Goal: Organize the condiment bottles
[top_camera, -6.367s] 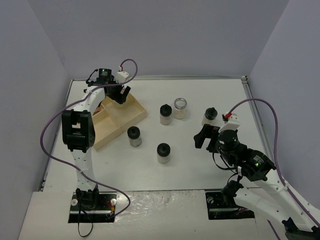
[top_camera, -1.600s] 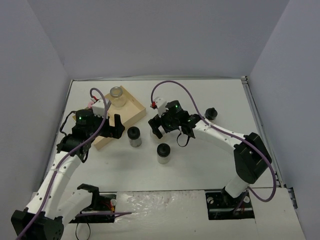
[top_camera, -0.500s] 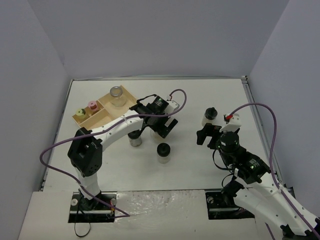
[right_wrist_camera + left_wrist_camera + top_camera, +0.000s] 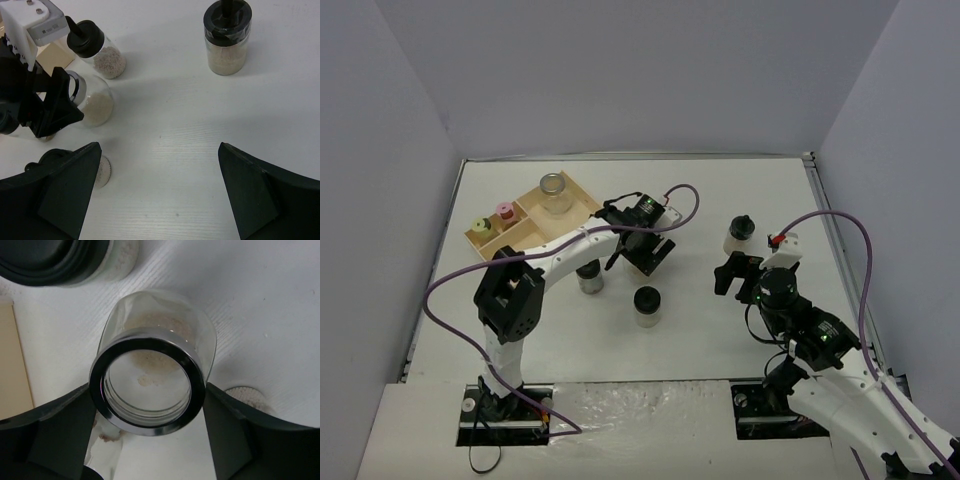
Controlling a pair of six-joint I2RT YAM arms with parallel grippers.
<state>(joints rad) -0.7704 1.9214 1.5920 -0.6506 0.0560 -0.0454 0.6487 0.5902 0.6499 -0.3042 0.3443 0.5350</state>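
Note:
My left gripper [image 4: 148, 386] is closing on a wide clear silver-rimmed jar [image 4: 155, 347] with pale powder, both fingers against its lid rim. In the top view that gripper [image 4: 645, 247] sits mid-table and hides the jar. The right wrist view shows the jar [image 4: 96, 106] standing on the table. Black-capped jars stand at the left [image 4: 588, 274], centre [image 4: 647, 303] and right [image 4: 741, 232]. The tray [image 4: 532, 232] holds a pink-capped jar [image 4: 505, 212], a yellow-green-capped jar [image 4: 479, 226] and a second silver-rimmed jar [image 4: 554, 192]. My right gripper [image 4: 733, 272] is open over bare table.
Another black-capped jar [image 4: 97, 47] stands just behind the one between the left jaws. The left arm [image 4: 560, 250] reaches across from the tray side over the left black-capped jar. Purple cables loop beside both arms. Walls enclose the table on three sides.
The left jaws are closing in onto the silver-rimmed jar. The left arm's elbow has shifted slightly. The right arm has barely moved.

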